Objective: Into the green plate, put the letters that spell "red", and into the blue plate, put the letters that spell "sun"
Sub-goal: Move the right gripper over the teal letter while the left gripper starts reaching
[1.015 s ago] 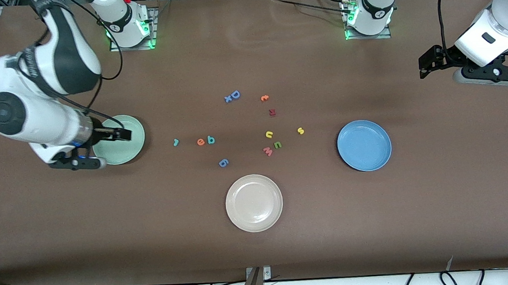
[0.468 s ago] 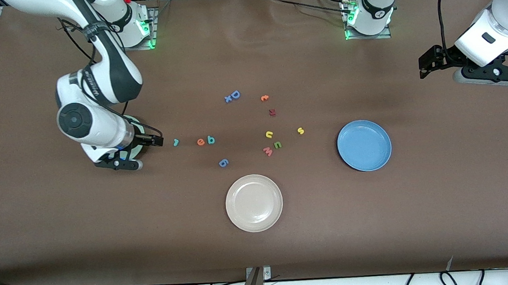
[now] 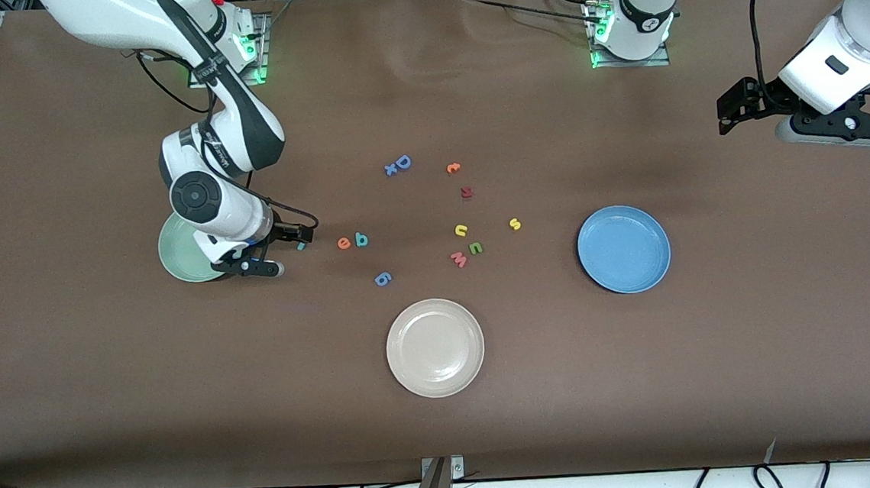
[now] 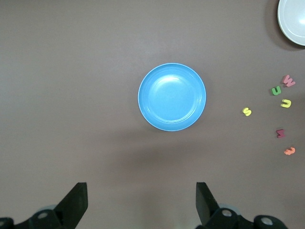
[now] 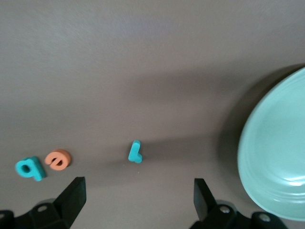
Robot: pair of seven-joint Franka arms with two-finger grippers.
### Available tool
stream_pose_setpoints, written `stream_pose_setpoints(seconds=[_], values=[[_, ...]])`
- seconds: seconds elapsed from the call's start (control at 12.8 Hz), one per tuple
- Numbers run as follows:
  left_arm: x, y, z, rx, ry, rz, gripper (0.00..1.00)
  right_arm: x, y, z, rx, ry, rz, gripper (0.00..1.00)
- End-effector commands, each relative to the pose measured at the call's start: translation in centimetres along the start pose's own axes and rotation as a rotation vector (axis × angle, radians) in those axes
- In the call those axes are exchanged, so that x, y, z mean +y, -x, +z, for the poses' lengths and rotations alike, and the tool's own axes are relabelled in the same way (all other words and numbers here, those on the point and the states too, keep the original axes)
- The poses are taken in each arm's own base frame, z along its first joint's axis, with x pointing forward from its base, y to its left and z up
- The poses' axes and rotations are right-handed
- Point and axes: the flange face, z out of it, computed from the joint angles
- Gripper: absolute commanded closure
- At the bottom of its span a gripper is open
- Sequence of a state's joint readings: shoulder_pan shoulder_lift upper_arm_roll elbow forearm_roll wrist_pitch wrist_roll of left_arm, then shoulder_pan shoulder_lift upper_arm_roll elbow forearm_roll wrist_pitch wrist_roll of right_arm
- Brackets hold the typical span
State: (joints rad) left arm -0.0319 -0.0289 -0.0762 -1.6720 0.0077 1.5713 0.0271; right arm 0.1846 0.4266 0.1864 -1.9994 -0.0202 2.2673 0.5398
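Over at the left of the front view, the green plate (image 3: 179, 254) sits half hidden under the right arm. The right gripper (image 3: 298, 236) hangs just past the plate's rim with its fingers spread wide, nothing between them. The right wrist view shows the teal "r" (image 5: 135, 151) lying flat on the brown table (image 3: 108, 389) under it, with the orange "e" (image 3: 344, 243) and teal "d" (image 3: 361, 239) close together a bit further along. Middle of the frame has a blue "6" piece (image 3: 383, 279), a big blue "D" (image 3: 399, 164) higher up, and the beige plate (image 3: 435, 347) lower down. Then the yellow "u" (image 3: 461, 231), olive "n" (image 3: 475, 249) and pink "w" (image 3: 458, 258) bunch up, with the yellow "s" (image 3: 515, 224) near the blue plate (image 3: 624, 249). At upper right the left gripper (image 4: 142, 205) waits up high, fingers spread, holding nothing.
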Motion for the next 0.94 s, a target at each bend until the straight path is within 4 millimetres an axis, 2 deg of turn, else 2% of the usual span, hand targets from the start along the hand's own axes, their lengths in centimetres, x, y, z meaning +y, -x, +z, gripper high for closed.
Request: stream_pose_setpoints(seconds=[0.0, 0.23, 0.31, 0.47, 0.78, 0.86], values=[[0.2, 0.5, -0.3, -0.01, 0.018, 0.024, 0.0, 0.2, 0.0, 2.5, -0.003, -0.005, 0.013, 0.01], [0.9, 0.4, -0.1, -0.016, 0.019, 0.037, 0.0, 0.3, 0.4, 5.2, 0.026, -0.031, 0.013, 0.02], [1.1, 0.2, 0.2, -0.027, 0.021, 0.041, 0.0, 0.5, 0.4, 5.8, 0.023, -0.03, 0.014, 0.07], [2.6, -0.5, 0.2, -0.024, 0.021, 0.064, 0.0, 0.5, 0.4, 6.0, 0.022, -0.03, 0.015, 0.24], [3.1, -0.9, 0.2, -0.027, 0.021, 0.075, 0.0, 0.4, 0.4, 6.6, 0.026, -0.035, 0.017, 0.36], [3.1, -0.8, 0.1, -0.033, 0.021, 0.076, 0.0, 0.4, 0.3, 6.5, 0.027, -0.036, 0.017, 0.43]])
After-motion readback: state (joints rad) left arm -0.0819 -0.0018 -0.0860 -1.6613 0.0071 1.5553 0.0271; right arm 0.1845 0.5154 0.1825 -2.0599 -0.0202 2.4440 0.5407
